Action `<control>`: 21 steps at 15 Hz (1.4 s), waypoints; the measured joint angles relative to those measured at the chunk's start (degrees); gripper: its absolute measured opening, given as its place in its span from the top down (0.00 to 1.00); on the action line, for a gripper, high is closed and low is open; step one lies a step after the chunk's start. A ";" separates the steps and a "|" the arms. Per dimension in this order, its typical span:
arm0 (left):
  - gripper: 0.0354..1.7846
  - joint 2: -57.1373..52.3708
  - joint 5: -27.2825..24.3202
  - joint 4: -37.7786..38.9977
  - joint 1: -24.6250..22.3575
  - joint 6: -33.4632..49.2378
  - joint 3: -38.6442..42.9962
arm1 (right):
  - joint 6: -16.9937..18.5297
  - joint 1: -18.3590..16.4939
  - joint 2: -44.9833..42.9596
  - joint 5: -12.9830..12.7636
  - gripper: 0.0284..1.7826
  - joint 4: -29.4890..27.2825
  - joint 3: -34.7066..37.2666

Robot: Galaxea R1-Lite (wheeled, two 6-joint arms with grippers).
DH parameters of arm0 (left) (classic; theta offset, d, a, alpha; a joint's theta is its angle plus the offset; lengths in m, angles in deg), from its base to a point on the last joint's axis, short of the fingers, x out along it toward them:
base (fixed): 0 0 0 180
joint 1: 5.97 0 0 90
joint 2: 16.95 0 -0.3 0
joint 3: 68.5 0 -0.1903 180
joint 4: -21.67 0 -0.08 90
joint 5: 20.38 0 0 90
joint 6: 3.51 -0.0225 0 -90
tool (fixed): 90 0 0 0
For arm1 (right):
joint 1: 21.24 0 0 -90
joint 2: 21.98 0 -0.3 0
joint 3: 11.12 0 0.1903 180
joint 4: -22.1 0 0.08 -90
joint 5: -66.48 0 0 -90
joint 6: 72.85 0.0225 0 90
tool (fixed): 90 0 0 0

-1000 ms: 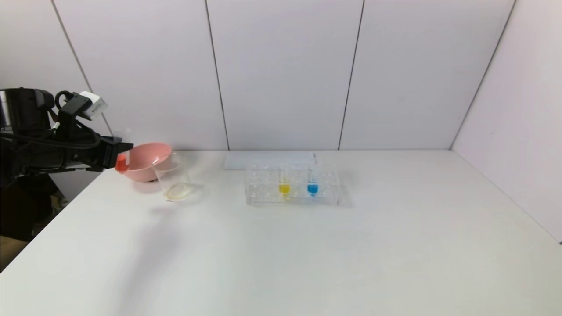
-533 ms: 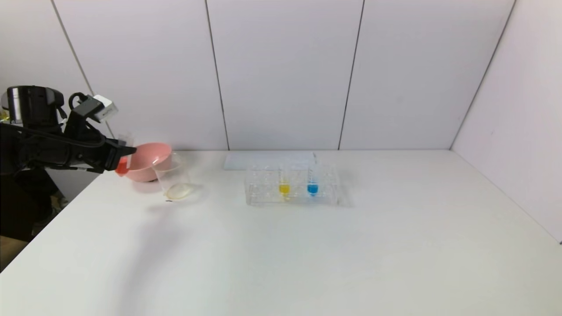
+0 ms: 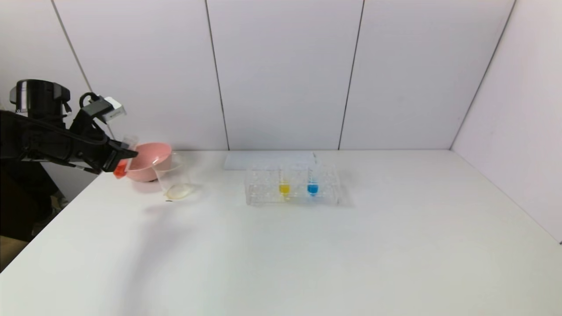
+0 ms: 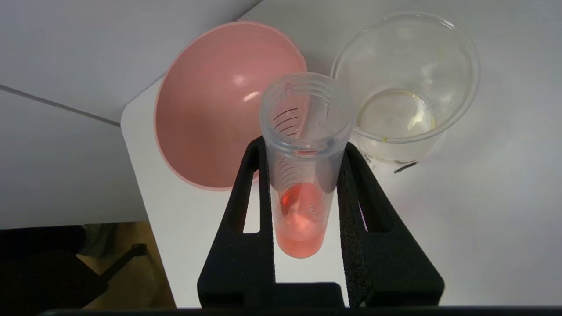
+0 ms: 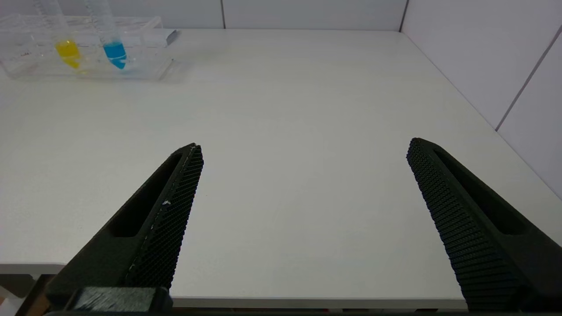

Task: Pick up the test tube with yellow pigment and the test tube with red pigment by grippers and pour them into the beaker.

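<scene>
My left gripper is shut on the test tube with red pigment, held tilted above the table's far left corner, beside the pink bowl. In the left wrist view the gripper clamps the tube, whose open mouth points toward the bowl and the beaker. The beaker stands right of the bowl with a pale film in its bottom. The test tube with yellow pigment stands in the clear rack; it also shows in the right wrist view. My right gripper is open and empty, over the table's near edge.
A pink bowl sits at the far left, close beside the beaker. The clear rack at mid-table also holds a blue tube. A flat white sheet lies behind the rack. Walls close the back and right.
My left gripper has turned a little, staying about where it was, and the red tube in it has tilted further. The right arm has not moved.
</scene>
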 joint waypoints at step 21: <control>0.77 4.88 -2.43 -20.48 0.44 -25.08 -17.68 | 0.00 -0.02 0.00 0.01 0.05 0.00 -0.02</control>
